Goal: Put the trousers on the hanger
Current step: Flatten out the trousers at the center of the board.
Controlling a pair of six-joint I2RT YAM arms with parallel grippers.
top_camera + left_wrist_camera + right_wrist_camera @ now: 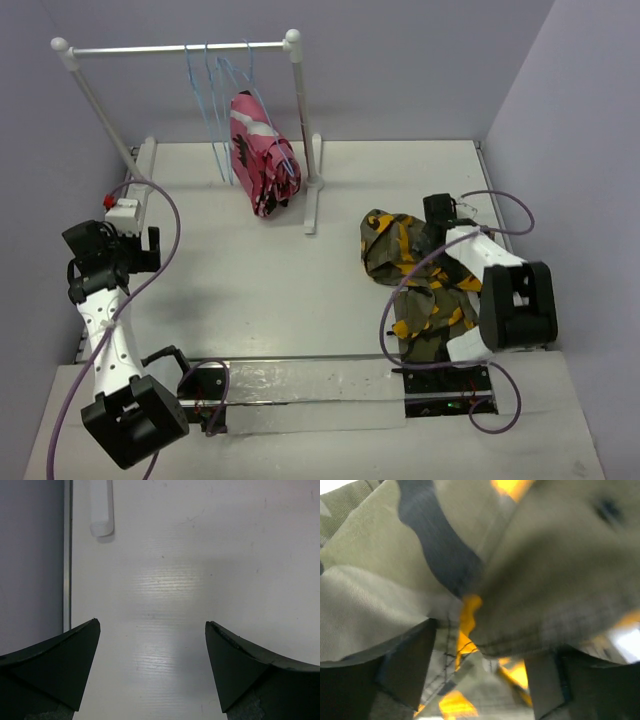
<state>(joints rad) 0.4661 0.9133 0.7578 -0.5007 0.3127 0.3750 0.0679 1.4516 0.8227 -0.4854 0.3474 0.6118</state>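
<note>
The olive camouflage trousers lie crumpled on the right side of the table, close to the right arm. My right gripper is pushed down into their far end. In the right wrist view its fingers stand apart, and folds of the trousers fill the space around and between them at the gripper. Several light-blue wire hangers hang on the rail at the back. My left gripper is open over bare table at the far left, with nothing in the gap.
A white rail stand crosses the back, and one of its feet lies just ahead of the left gripper. A pink camouflage garment hangs on it. The small white box by the left wall is the camera on my left gripper.
</note>
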